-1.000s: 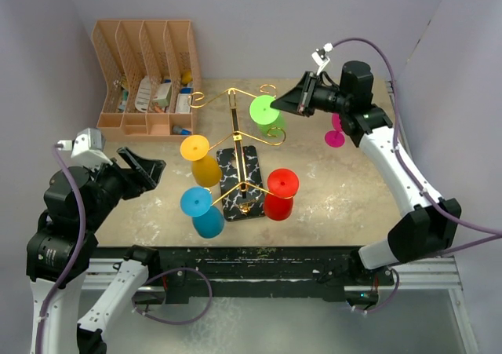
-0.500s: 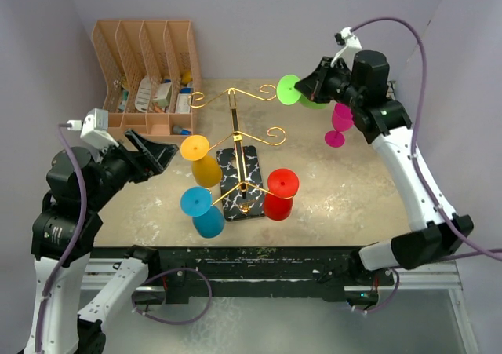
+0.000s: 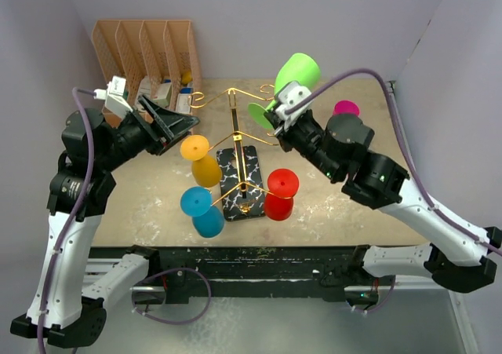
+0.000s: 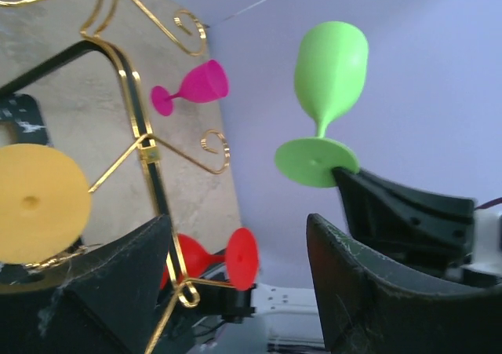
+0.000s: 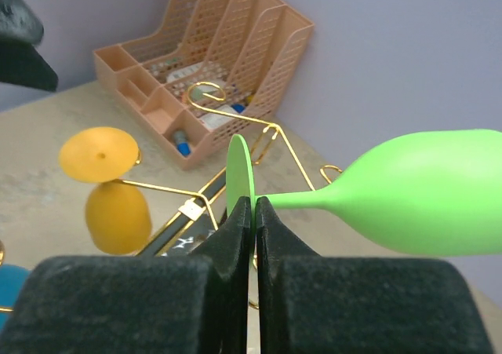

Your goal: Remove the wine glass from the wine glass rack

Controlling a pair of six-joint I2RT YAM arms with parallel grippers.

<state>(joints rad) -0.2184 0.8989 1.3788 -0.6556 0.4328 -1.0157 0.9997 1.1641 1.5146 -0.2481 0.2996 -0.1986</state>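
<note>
Right gripper (image 5: 254, 206) is pressed together on the thin foot of the green wine glass (image 3: 298, 71), pinching the disc edge-on. The bowl sticks up and out toward the far wall, and the glass is already clear of the rack (image 3: 251, 169), hanging in the air above its far-right arms, so the step in hand looks like bringing it to the open left gripper to hand it over. The grip is only on the rim of the foot, so the glass could probably pivot. Move slowly and avoid wrist twists. Draw it left, toward the left gripper. Left gripper (image 3: 179, 132) is spread and holds nothing, just far-left of the rack near the yellow glass (image 3: 196, 147).
</note>
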